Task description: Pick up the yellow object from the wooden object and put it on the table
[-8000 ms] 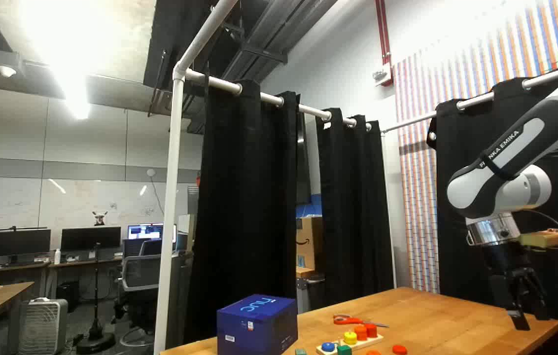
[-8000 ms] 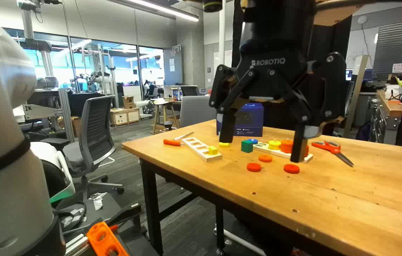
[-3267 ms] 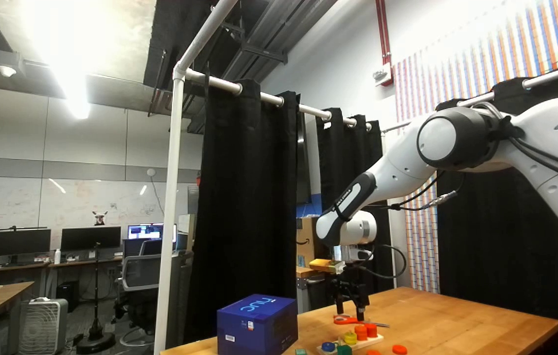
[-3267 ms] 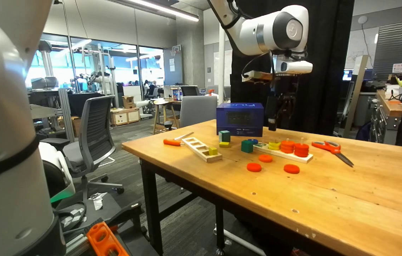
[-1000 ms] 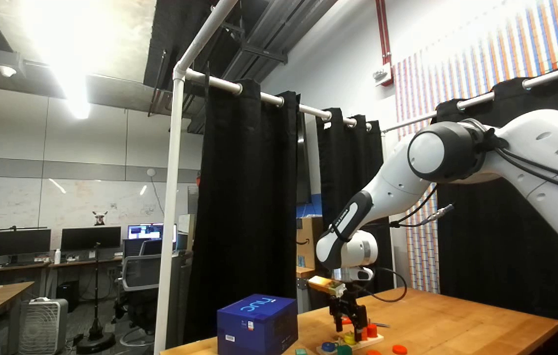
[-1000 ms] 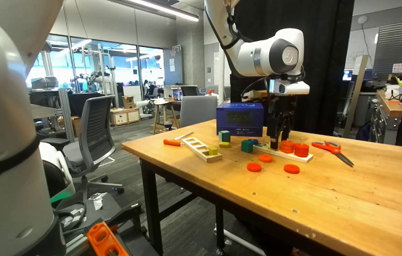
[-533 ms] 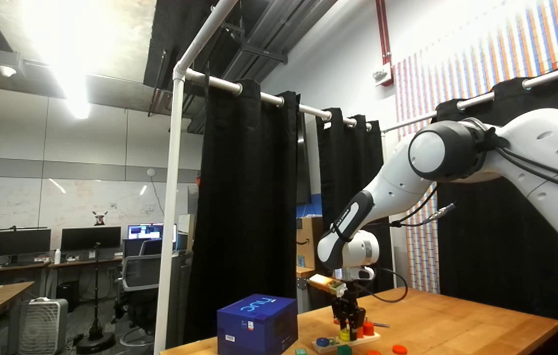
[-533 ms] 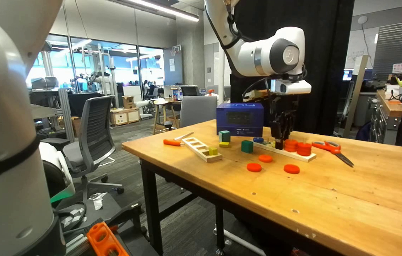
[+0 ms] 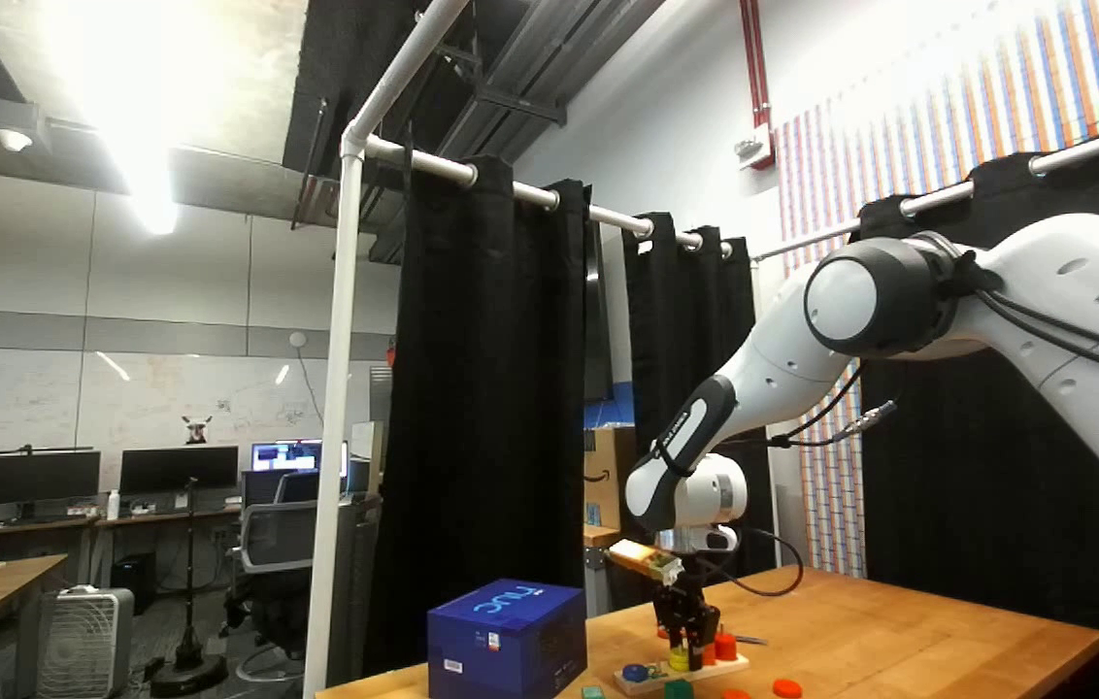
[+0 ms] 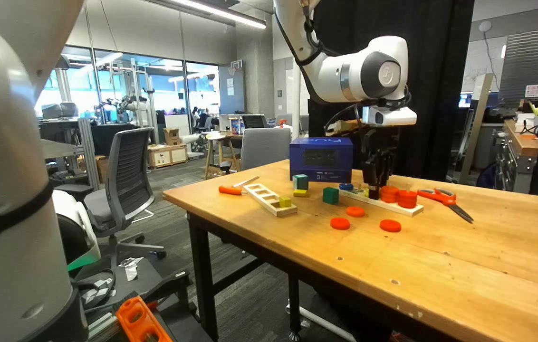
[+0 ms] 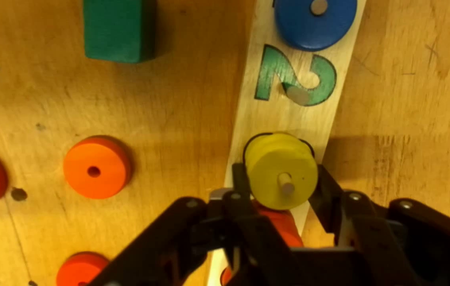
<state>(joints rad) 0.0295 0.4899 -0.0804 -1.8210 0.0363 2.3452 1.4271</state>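
The yellow object (image 11: pixel 282 174) is a short stack of round yellow discs on a peg of the wooden object (image 11: pixel 276 119), a pale board with numbers and pegs. In the wrist view my gripper (image 11: pixel 281 178) has one finger against each side of the stack, closed on it. The peg tip still pokes up through the top disc. In an exterior view the gripper (image 10: pixel 376 186) points down over the board, and only a sliver of yellow (image 10: pixel 366 192) shows beside a finger. The board lies flat on the table (image 10: pixel 440 275).
Red-orange discs (image 10: pixel 407 199) sit on the pegs beside the gripper, a blue disc (image 11: pixel 315 24) at the far end. Loose orange discs (image 10: pixel 355 212), a green block (image 10: pixel 330 195), scissors (image 10: pixel 445 199), a slotted wooden tray (image 10: pixel 269 199) and a blue box (image 10: pixel 321 159) stand around.
Over the last second the jaws have closed on the yellow discs, and the board has shifted slightly with its discs. Earlier the arm came down from above. Nothing visibly differs over the last half second.
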